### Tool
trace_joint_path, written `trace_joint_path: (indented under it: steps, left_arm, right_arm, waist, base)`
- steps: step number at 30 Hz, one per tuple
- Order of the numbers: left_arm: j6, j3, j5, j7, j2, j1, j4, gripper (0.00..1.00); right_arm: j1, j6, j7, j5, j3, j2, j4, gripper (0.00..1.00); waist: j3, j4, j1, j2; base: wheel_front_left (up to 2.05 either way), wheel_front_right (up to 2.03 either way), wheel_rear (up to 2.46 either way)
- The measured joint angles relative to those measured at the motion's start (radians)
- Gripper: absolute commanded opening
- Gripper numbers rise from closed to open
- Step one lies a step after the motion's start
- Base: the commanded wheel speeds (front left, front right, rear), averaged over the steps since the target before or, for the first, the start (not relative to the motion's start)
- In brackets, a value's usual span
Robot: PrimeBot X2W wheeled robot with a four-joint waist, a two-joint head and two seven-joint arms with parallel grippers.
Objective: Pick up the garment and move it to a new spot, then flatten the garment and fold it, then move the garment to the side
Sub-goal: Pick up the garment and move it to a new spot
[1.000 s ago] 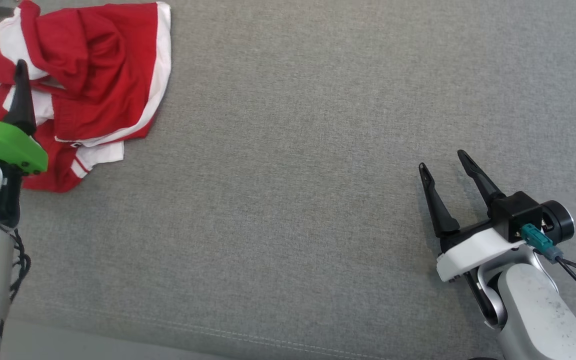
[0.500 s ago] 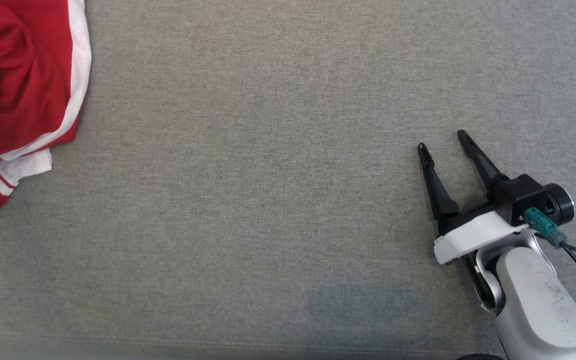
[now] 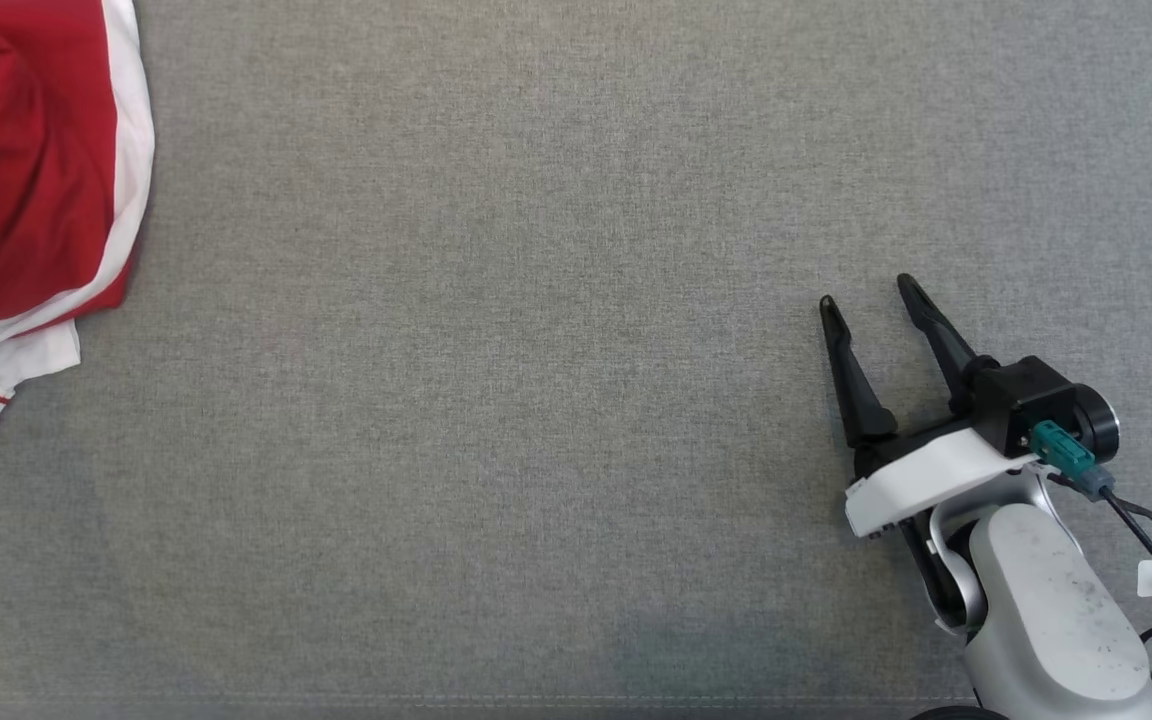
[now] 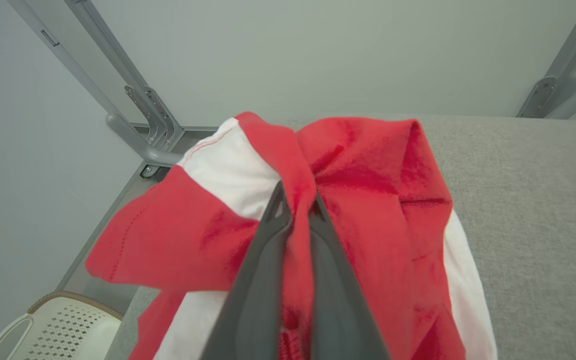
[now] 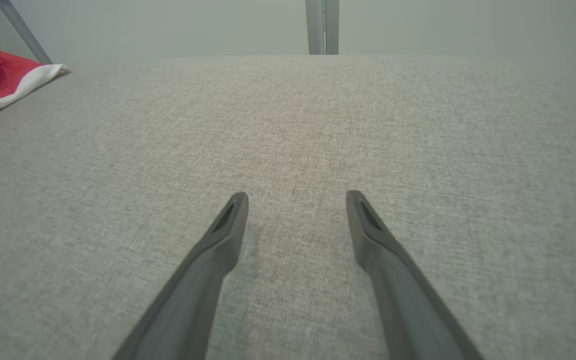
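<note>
While pinching the garment (image 4: 378, 190) in the left gripper (image 4: 297, 197), holds the right gripper (image 3: 865, 292) spread wide, empty, over grey fabric (image 3: 536, 350).

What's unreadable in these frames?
garment: head view, left edge cuts it off; full outline unknown.
left gripper: left wrist view, fingertips sunk in a red fold; layers pinched unknown.
right gripper: head view, unclear whether its open fingers touch the grey surface.
white basket: left wrist view, cut by bottom corner; contents hidden.
</note>
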Motion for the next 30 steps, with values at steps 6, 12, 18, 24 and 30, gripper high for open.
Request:
trace_joint_path:
  steps: [6,12,18,24,30]
  left_arm:
    - [-0.025,-0.052,0.03,-0.086,-0.028,-0.056,-0.07,0.0]
    - [-0.036,-0.095,0.024,-0.144,-0.115,-0.074,-0.181,0.0]
    - [-0.04,-0.136,0.004,-0.167,-0.207,-0.027,-0.288,0.0]
    - [-0.041,-0.194,-0.033,-0.181,-0.344,0.068,-0.446,0.0]
    - [-0.032,-0.158,-0.045,-0.189,-0.416,0.202,-0.542,0.0]
  right_arm:
    - [0.01,0.0,0.0,0.019,0.006,0.022,0.012,1.0]
    - [0.037,0.0,0.0,0.036,-0.002,0.04,0.018,1.0]
    - [0.064,0.0,0.0,0.047,-0.017,0.048,0.024,1.0]
    - [0.086,0.0,0.0,0.053,-0.036,0.057,0.028,1.0]
    - [0.086,0.0,0.0,0.061,-0.033,0.062,0.029,1.0]
  waist:
    - [-0.056,-0.001,0.0,0.0]
    - [-0.112,-0.017,0.0,0.0]
    - [-0.146,-0.049,0.0,0.0]
    - [-0.171,-0.093,-0.0001,0.0001]
    - [-0.18,-0.143,-0.0001,0.0001]
  base:
    - [0.0,0.0,0.0]
    - [0.0,0.0,0.0]
    - [0.0,0.0,0.0]
    - [0.0,0.0,0.0]
    - [0.0,0.0,0.0]
